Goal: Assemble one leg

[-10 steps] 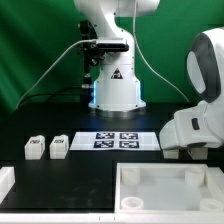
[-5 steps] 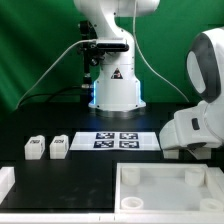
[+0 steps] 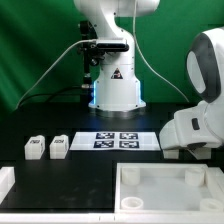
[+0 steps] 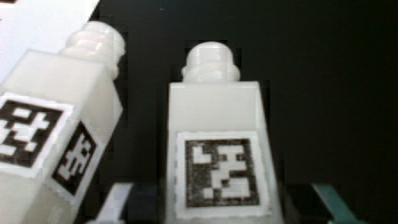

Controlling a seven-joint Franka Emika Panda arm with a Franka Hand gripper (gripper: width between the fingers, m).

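The gripper (image 4: 221, 200) is closed on the leg, one finger (image 4: 118, 203) on each side of the leg (image 4: 221, 130) with no gap on either side, so it's pinching it. A second leg (image 4: 63, 110) lies just beside that one. Out on the worktop, the tray (image 3: 165, 176) sits at the near edge. A third leg (image 3: 34, 148) and fourth leg (image 3: 59, 147) lie side by side toward the exterior view's left edge, with the marker board (image 3: 120, 140) mid-table and the base (image 3: 115, 92) at the far edge.
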